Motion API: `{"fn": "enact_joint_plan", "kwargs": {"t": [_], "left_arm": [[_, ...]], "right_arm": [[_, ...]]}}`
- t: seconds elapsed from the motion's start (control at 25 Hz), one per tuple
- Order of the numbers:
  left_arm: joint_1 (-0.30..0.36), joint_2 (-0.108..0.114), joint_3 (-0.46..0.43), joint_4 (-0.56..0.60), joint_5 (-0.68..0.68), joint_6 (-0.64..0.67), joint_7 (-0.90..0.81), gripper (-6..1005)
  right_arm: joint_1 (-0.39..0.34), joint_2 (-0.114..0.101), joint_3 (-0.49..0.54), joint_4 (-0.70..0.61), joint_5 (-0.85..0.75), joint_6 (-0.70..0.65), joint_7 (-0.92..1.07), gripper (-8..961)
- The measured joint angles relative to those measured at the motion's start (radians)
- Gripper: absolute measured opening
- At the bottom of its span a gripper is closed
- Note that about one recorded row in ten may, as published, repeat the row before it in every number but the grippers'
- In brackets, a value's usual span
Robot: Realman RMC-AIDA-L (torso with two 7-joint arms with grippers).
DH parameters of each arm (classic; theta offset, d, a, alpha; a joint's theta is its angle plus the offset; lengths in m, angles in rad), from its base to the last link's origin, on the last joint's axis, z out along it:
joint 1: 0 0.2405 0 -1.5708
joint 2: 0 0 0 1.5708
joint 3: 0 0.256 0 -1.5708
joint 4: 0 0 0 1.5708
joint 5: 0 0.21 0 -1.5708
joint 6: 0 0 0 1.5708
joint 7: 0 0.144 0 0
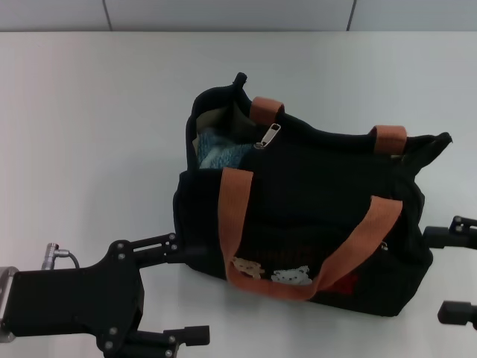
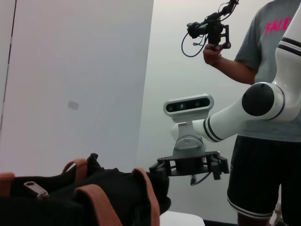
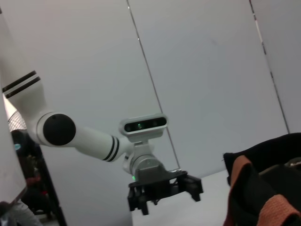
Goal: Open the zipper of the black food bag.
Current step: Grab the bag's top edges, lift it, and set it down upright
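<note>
The black food bag (image 1: 298, 216) stands on the white table (image 1: 89, 134), with orange-brown handles and bear patches on its front. Its zipper runs along the top edge, and the silver pull (image 1: 268, 136) lies near the bag's left end. Left of the pull the top gapes, showing greyish lining and something bluish inside. My left gripper (image 1: 182, 292) is open at the bag's lower left end, its upper finger close beside the fabric. My right gripper (image 1: 455, 272) is open at the bag's right end. The left wrist view shows the bag (image 2: 94, 197), the pull (image 2: 35, 188) and the right gripper (image 2: 189, 167) beyond.
A person (image 2: 268, 94) in a grey shirt stands behind the right arm, holding a hand-held device. White wall panels (image 1: 223, 15) run along the table's far edge. The right wrist view shows the left gripper (image 3: 164, 188) and the bag's end (image 3: 263, 188).
</note>
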Motion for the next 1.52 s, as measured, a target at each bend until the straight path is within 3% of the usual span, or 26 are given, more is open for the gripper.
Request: {"fn": "enact_joint_plan", "kwargs": {"t": [0.44,0.52,0.64,0.76,1.12,1.4,1.52], "left_arm": [[0.001,0.001,-0.015,0.001,-0.002,-0.003,0.004,838],[0.023,0.007,-0.080,-0.009,-0.003,-0.022,0.020,837],[0.052,0.003,-0.259,-0.045,0.001,-0.079,0.051,835],[0.055,-0.003,-0.309,-0.068,0.003,-0.118,0.088,832],[-0.064,-0.011,-0.279,-0.355,0.002,-0.247,0.388,826],[-0.085,-0.013,-0.347,-0.458,-0.017,-0.283,0.506,821],[-0.090,-0.014,-0.358,-0.474,-0.018,-0.286,0.540,747]], "right_arm": [[-0.007,0.000,-0.015,0.000,-0.003,-0.007,-0.006,848],[-0.013,-0.001,-0.010,-0.001,0.000,-0.007,-0.006,847],[-0.020,-0.002,-0.002,-0.001,0.004,-0.007,-0.007,847],[-0.021,-0.001,0.005,-0.001,0.004,-0.006,-0.008,847],[-0.016,0.000,0.005,-0.002,0.005,-0.008,-0.008,846],[-0.020,0.000,0.009,-0.001,0.018,-0.008,-0.008,845],[-0.019,0.000,0.017,-0.001,0.021,-0.009,-0.004,844]]}}
